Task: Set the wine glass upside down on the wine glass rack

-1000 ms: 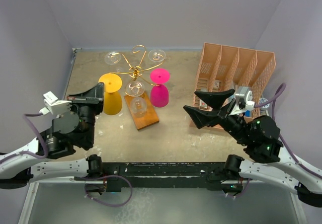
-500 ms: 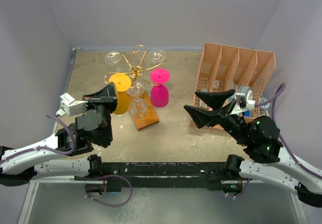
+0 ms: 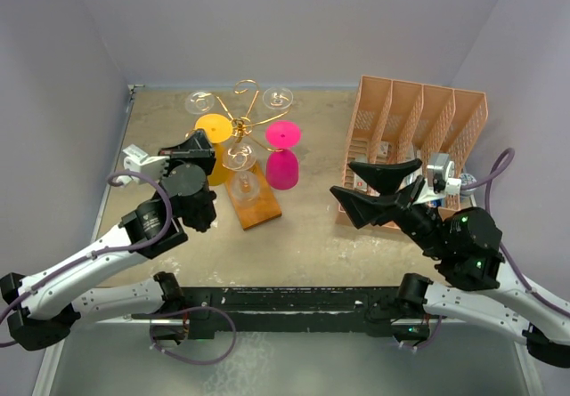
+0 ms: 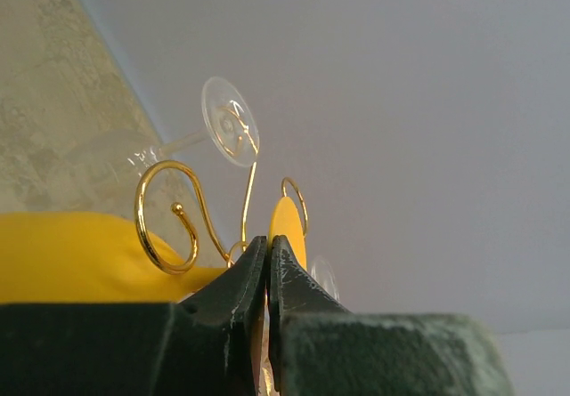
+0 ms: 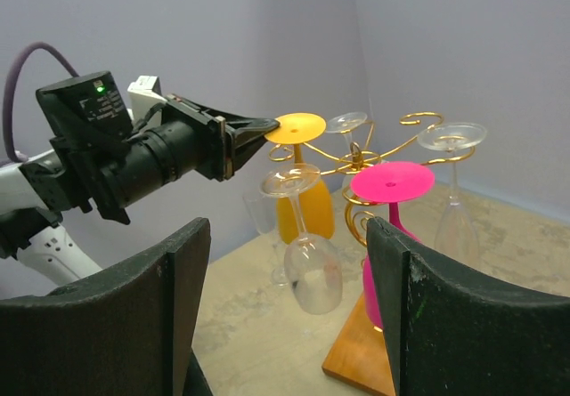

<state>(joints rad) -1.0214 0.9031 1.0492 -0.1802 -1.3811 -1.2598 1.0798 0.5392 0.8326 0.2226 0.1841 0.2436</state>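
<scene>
The yellow wine glass [image 5: 312, 211] hangs upside down at the left side of the wine glass rack [image 3: 239, 129], with its bowl low and its flat foot level with the gold curled arms. The left gripper [image 5: 260, 130] is pinched tight on the rim of that foot, reaching in from the rack's left. Whether the foot already sits in one of the curls cannot be told.

A pink glass [image 3: 282, 160] hangs upside down on the rack's right side. Clear glasses [image 3: 242, 182] hang at the front over the brown wooden base, and two more hang at the back.

The rack stands on a mottled tan table [image 3: 303, 236], toward its far half. Plain lavender-grey walls [image 3: 294, 22] close in behind and on both sides of the rack.

A salmon-pink slotted organizer [image 3: 419, 116] sits well to the right of the rack, with several upright compartments. Something small and pale shows in the slots nearest the rack, too blurred to name.

The right gripper [image 3: 343, 181] is right of the rack at the organizer's near corner. Its jaws are spread wide and hold nothing.
</scene>
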